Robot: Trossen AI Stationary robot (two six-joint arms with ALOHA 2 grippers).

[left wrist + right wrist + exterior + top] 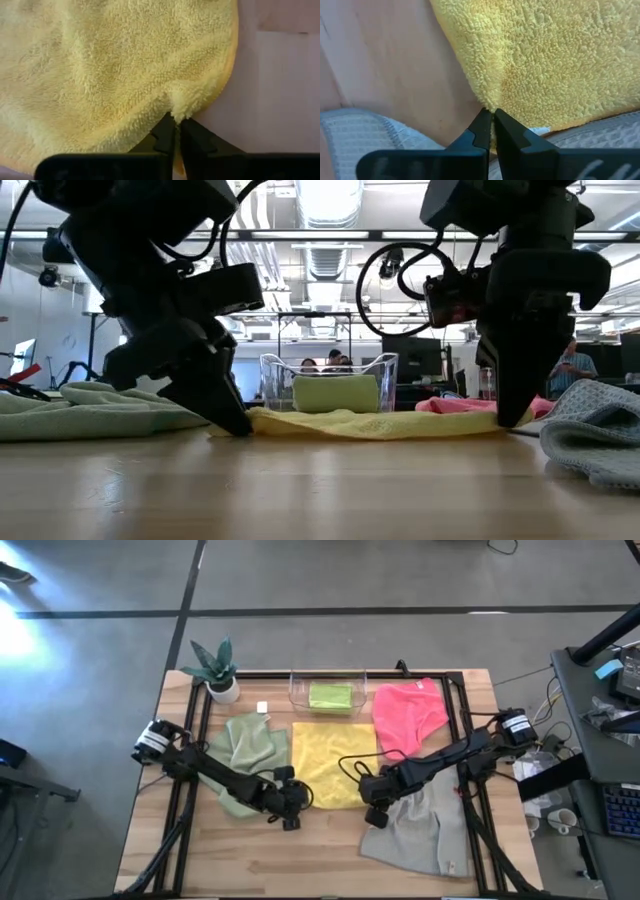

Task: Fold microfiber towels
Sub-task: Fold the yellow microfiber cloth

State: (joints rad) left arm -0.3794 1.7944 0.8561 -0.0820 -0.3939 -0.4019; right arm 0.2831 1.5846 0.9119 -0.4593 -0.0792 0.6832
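Two near corners of the yellow towel [335, 762], spread at the centre of the high view, are pinched by the left gripper [176, 131] and right gripper [491, 124], both clenched. Soft, light, limp fabric is judged; corner grips suit it. A plush, looped pile is shown.

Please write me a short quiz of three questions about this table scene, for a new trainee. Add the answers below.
1. True or false: both tools are shut on the yellow towel.
2. What lies inside the clear bin? A) pink towel B) lime green towel C) nothing
3. Which towel lies beside the right tool, partly under that arm?

Key:
1. True: the left tool and the right tool each pinch a near corner.
2. B, the lime green towel.
3. The light grey towel.
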